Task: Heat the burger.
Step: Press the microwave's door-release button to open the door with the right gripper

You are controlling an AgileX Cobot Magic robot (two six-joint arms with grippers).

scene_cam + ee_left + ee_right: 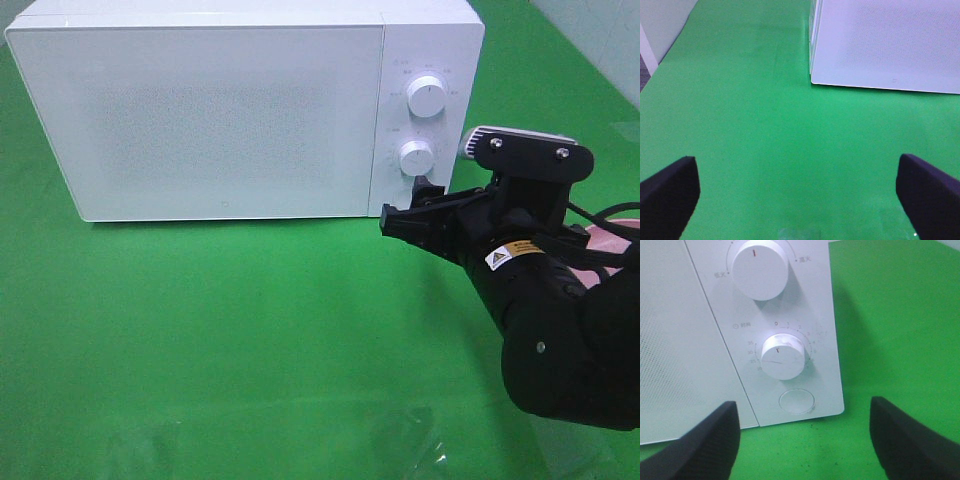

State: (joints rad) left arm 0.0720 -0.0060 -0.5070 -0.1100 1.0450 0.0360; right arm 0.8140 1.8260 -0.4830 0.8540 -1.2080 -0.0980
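Observation:
The burger is not in view in any frame. A white microwave [200, 110] stands at the back of the green table with its door shut. It has an upper knob [427, 97], a lower timer knob [415, 157] and a round button [796, 401] under them. My right gripper [408, 205] is open and empty, right in front of the microwave's lower right corner; in the right wrist view [800, 440] its fingers straddle the button and timer knob [783, 356]. My left gripper [800, 195] is open and empty above bare green cloth, left of the microwave [885, 45].
A sliver of something pink [605, 236] shows behind my right arm at the right edge. The green cloth [250, 330] covers the table in front of the microwave. A pale wall edge [655, 30] lies far left in the left wrist view.

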